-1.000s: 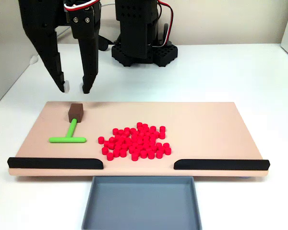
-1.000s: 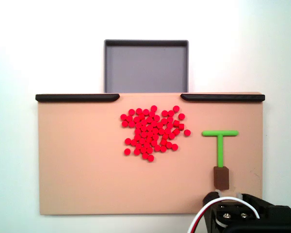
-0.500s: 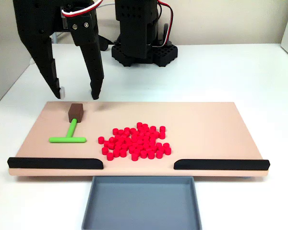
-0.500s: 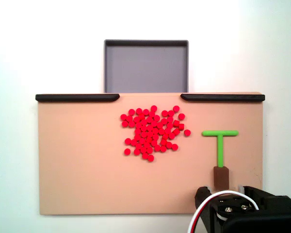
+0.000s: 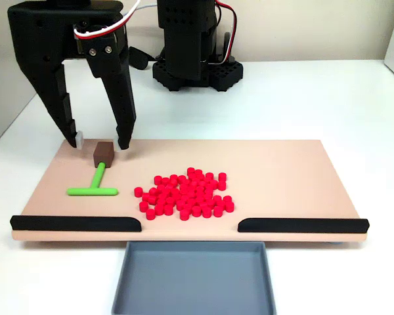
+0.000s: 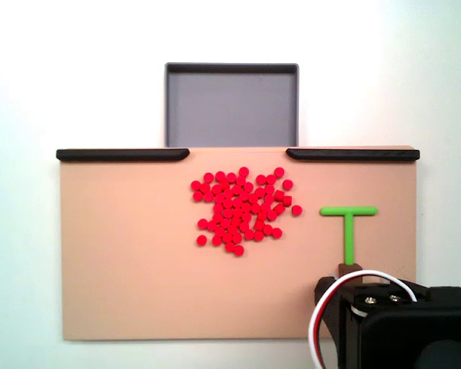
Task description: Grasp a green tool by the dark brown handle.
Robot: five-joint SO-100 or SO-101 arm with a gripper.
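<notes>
2 black fingers [image 5: 71, 125] of the claw [image 5: 100, 142] stand partly open, and we see their tips down at the far left corner of the tan board [image 5: 282, 170], 1 on each side of the dark brown handle [image 5: 104, 154] in a fixed view. The right-hand tip in that view sits just beside the block's far corner; the left-hand tip, which carries a pale pad, stands a little apart from it. We cannot tell whether either tip touches the block.

In a fixed view from above, the arm's black body [image 6: 399, 327] with its white and red wires [image 6: 326, 307] covers most of the handle [image 6: 349, 267], leaving just its upper edge showing.

We see the green tool [image 5: 94, 185] lying flat on the board, its stem running from the handle toward the near edge and ending in a crossbar. From above, the tool [image 6: 348, 223] lies near the board's right side, crossbar toward the tray.

1 loose heap of small red cylinders [image 5: 184, 193] lies near the middle of the board, well apart from the tool. 2 long black strips [image 5: 75, 223] line the board's near edge with a gap between them, and a grey tray [image 5: 194, 279] sits on the white tabletop [image 5: 328, 98] just beyond that gap. The arm's base [image 5: 194, 69] stands behind the board.
</notes>
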